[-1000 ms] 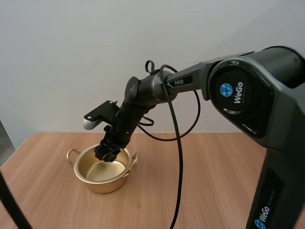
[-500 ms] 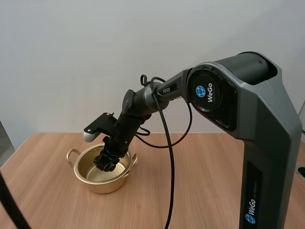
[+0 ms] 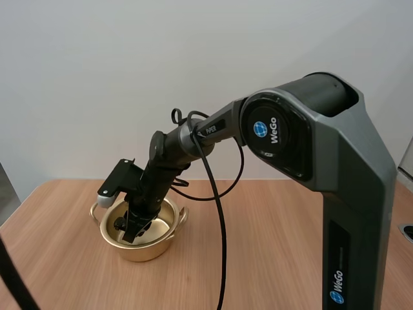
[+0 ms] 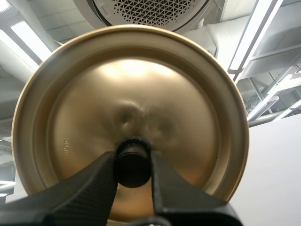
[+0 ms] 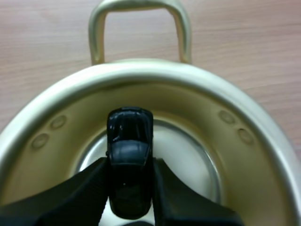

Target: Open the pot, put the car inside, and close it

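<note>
Right arm (image 3: 193, 132) slopes into golden metal pot (image 3: 166, 241), right gripper (image 3: 132, 227) clamped on small black toy car (image 5: 129, 141); left gripper (image 4: 133, 157) pinches black knob (image 4: 133, 170) of round golden lid (image 4: 131, 89).

Counts: 1 pot (image 3: 145, 248), gold, with 2 loop handles (image 3: 97, 208), one on each side. 1 lid (image 4: 141, 94), gold, with 1 black knob (image 4: 133, 165). 1 car (image 5: 129, 136), black. 1 table (image 3: 277, 245), wood. 2 grippers: left gripper (image 4: 133, 162) and right gripper (image 5: 129, 172), 2 black fingers each. 1 right arm (image 3: 193, 135) in the high view.
</note>
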Controlling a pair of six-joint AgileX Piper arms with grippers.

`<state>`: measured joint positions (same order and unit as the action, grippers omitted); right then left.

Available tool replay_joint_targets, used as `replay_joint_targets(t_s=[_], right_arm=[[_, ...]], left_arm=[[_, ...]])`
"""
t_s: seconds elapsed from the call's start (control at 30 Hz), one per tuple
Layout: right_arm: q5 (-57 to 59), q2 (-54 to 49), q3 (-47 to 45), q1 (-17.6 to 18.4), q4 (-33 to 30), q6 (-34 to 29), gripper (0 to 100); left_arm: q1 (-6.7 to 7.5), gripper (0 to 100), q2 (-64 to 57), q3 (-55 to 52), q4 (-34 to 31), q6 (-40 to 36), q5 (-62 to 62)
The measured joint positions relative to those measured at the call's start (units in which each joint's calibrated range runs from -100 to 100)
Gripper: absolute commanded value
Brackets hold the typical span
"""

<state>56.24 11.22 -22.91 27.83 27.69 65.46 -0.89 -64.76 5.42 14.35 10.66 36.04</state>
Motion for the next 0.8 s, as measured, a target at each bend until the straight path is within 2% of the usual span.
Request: replay_joint_targets(t_s=[0.4, 0.8], right_arm=[[-1.24, 1.46, 0.00, 0.00, -2.78, -0.25, 0], [-1.43, 1.46, 0.00, 0.00, -2.90, -0.35, 0]], left_arm=[[0.00, 0, 0.00, 0.00, 0.00, 0.00, 0.95], [0.00, 0, 0.00, 0.00, 0.00, 0.00, 1.16]])
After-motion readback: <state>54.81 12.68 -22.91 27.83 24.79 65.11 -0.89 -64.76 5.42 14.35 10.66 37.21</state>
